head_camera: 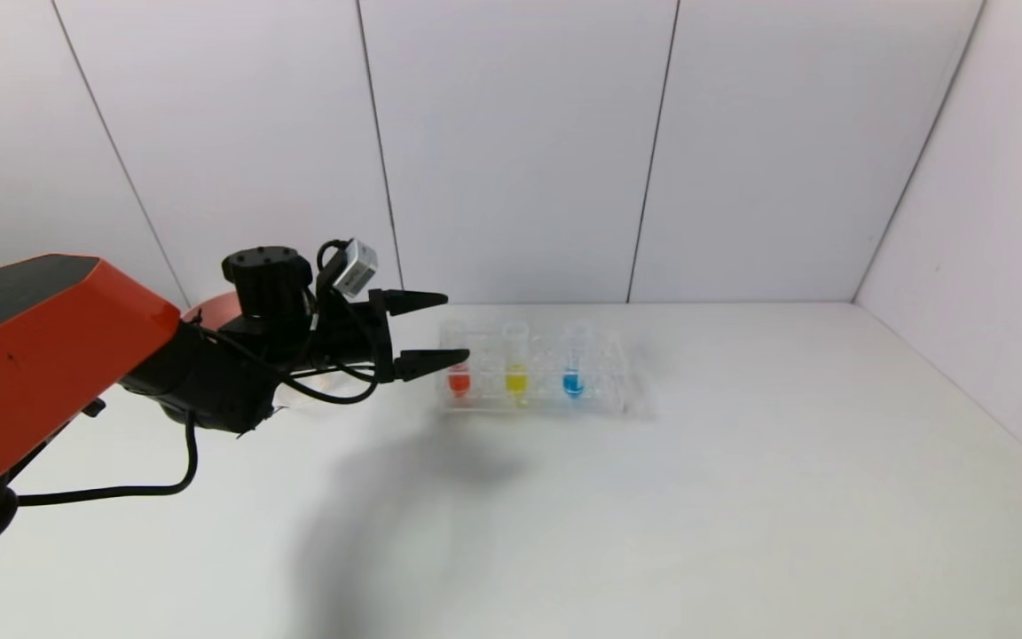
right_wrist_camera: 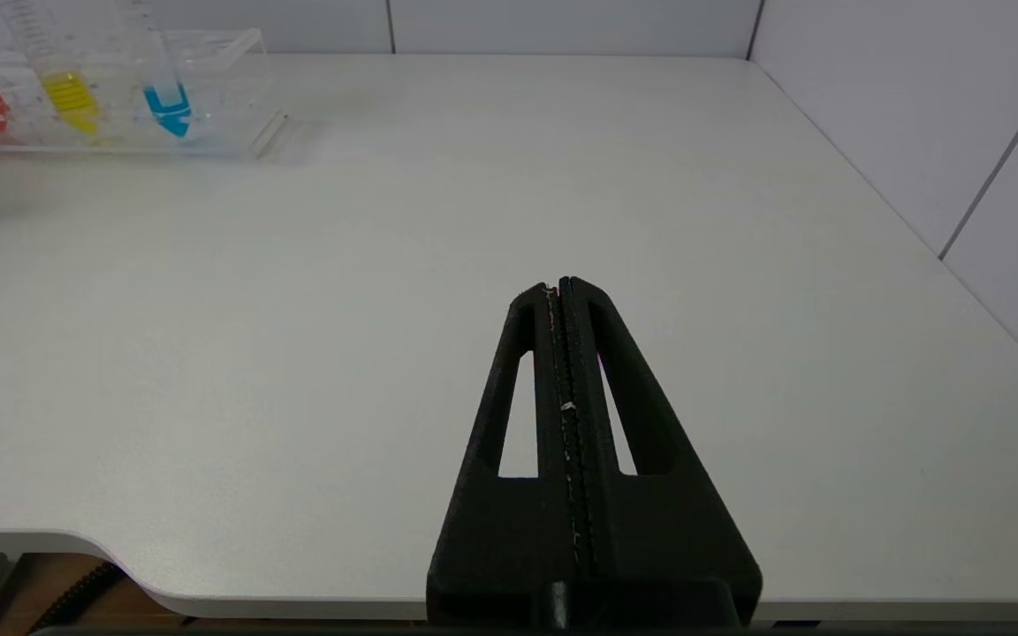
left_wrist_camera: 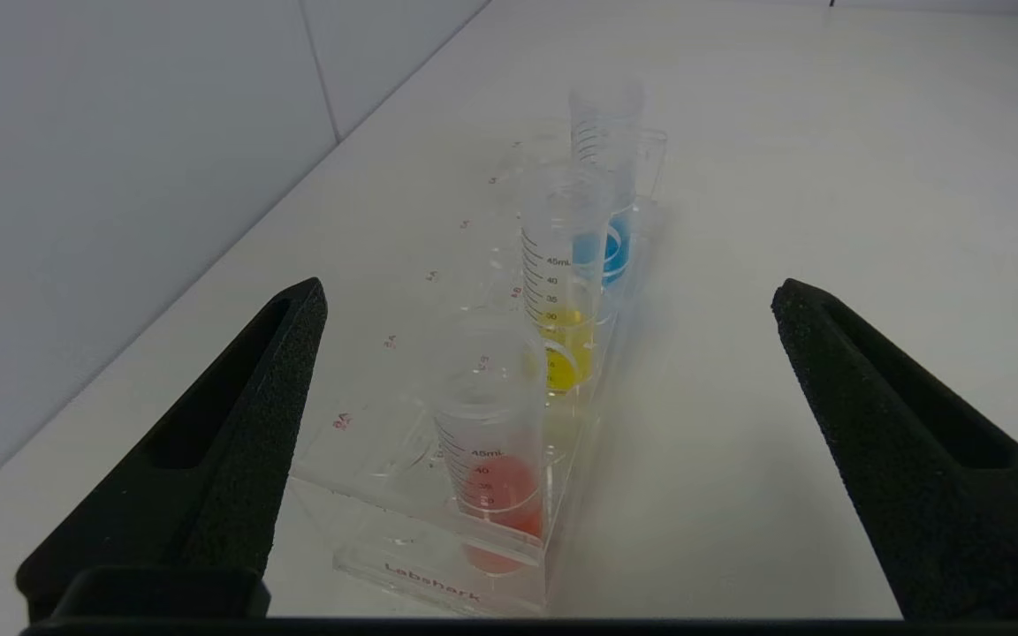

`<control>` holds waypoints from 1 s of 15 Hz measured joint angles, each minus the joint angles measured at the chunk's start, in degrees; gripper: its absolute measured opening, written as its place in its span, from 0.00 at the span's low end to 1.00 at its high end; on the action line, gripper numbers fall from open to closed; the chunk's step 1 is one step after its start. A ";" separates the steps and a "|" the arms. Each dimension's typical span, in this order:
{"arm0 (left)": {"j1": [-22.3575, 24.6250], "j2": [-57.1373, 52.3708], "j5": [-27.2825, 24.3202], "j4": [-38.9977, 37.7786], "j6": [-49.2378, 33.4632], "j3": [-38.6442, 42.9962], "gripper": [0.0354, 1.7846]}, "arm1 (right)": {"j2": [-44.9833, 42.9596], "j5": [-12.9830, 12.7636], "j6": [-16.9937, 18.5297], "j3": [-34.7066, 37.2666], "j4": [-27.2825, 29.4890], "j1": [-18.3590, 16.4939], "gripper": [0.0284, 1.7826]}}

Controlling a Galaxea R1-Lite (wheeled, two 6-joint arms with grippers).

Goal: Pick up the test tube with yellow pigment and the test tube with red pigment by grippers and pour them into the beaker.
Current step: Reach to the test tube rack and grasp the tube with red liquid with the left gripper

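On the white worktop (head_camera: 742, 497) a clear rack (head_camera: 626, 390) holds three tubes upright in a row: the test tube with red pigment (head_camera: 459, 377) nearest the robot's left, the test tube with yellow pigment (head_camera: 516, 373) in the middle, and a tube with blue liquid (head_camera: 573, 377) beyond it. The left hand (head_camera: 440, 330) hangs above the worktop just beside the rack's left end, its two black fingers spread wide and holding nothing; one fingertip lies close to the red tube in the head view, though whether it touches cannot be told. From the left wrist the same row runs away between the open fingers (left_wrist_camera: 244, 424), red tube (left_wrist_camera: 496, 477) closest, then yellow (left_wrist_camera: 565, 327), then blue (left_wrist_camera: 606, 247) (printed volume marks show on the tube walls). The right hand (right_wrist_camera: 559, 287) is held up near the worktop's front edge, well apart from the rack (right_wrist_camera: 226, 88), its fingers pressed together with nothing between them. A reddish-pink rim (head_camera: 209, 309) shows behind the left arm, mostly hidden by it. The beaker cannot be made out clearly; something faint and clear lies behind the left arm's cables.
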 joint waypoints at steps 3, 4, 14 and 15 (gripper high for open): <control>-0.06 1.54 0.05 2.73 -0.98 -2.45 0.99 | 0.00 0.00 -0.01 0.00 -0.02 0.00 0.05; -0.09 2.06 0.05 2.73 -1.00 -3.01 0.99 | 0.00 0.02 -0.01 0.00 0.00 0.00 0.05; -0.17 9.50 0.11 2.73 -2.71 -11.39 0.99 | 0.00 0.00 -0.01 0.00 -0.02 0.00 0.05; -0.22 9.95 0.10 2.66 -3.80 -12.00 0.99 | 0.00 0.00 -0.04 0.00 0.00 0.00 0.05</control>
